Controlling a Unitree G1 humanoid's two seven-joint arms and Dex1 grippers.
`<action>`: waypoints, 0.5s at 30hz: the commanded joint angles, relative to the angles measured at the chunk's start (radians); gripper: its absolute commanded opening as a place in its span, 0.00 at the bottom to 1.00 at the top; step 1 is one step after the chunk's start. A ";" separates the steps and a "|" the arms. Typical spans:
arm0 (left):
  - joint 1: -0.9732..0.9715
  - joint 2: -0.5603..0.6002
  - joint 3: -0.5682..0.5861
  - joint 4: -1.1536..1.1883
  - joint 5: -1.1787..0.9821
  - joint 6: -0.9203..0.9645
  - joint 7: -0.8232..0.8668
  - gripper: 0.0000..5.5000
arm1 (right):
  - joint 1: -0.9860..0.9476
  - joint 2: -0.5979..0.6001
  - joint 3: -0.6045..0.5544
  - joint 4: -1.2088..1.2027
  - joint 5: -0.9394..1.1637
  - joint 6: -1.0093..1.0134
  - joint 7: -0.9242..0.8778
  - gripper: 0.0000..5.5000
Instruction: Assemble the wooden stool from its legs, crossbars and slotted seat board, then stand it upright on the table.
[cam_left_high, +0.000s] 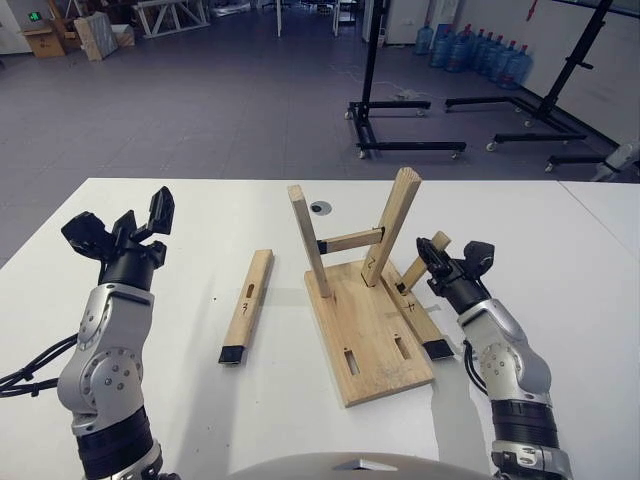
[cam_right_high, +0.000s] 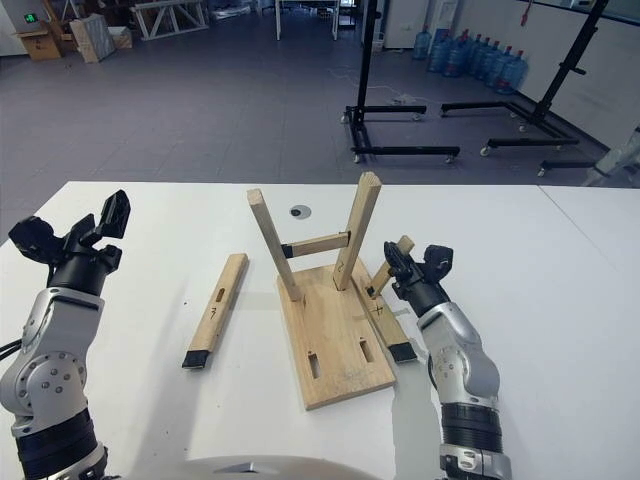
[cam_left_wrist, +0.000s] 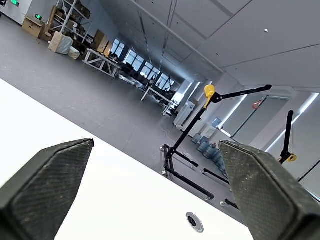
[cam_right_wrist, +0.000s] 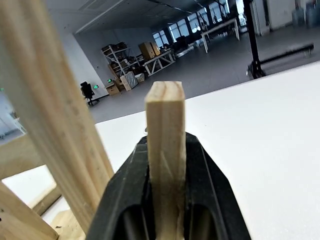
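The slotted seat board lies flat on the white table. Two legs stand in its far end, tilted and joined by a crossbar. Another leg with a black foot lies along the board's right edge. A loose leg lies on the table left of the board. My right gripper is just right of the standing legs, shut on a short wooden crossbar that slants down toward the board. My left gripper is raised over the table's left side, open and holding nothing.
A round grommet hole sits in the table behind the stool parts. A second table adjoins on the right. Black wheeled racks and water bottles stand on the floor beyond the far edge.
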 joint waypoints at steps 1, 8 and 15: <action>0.003 0.003 -0.005 0.002 0.009 -0.009 0.001 0.83 | 0.070 -0.026 0.068 0.040 -0.129 -0.082 0.030 0.07; 0.001 0.002 -0.012 0.011 0.015 -0.019 -0.005 0.83 | 0.138 -0.054 0.144 0.179 -0.264 -0.272 0.091 0.07; 0.005 0.002 -0.020 0.023 0.021 -0.030 -0.016 0.83 | 0.060 -0.054 0.109 0.120 -0.172 -0.198 0.094 0.07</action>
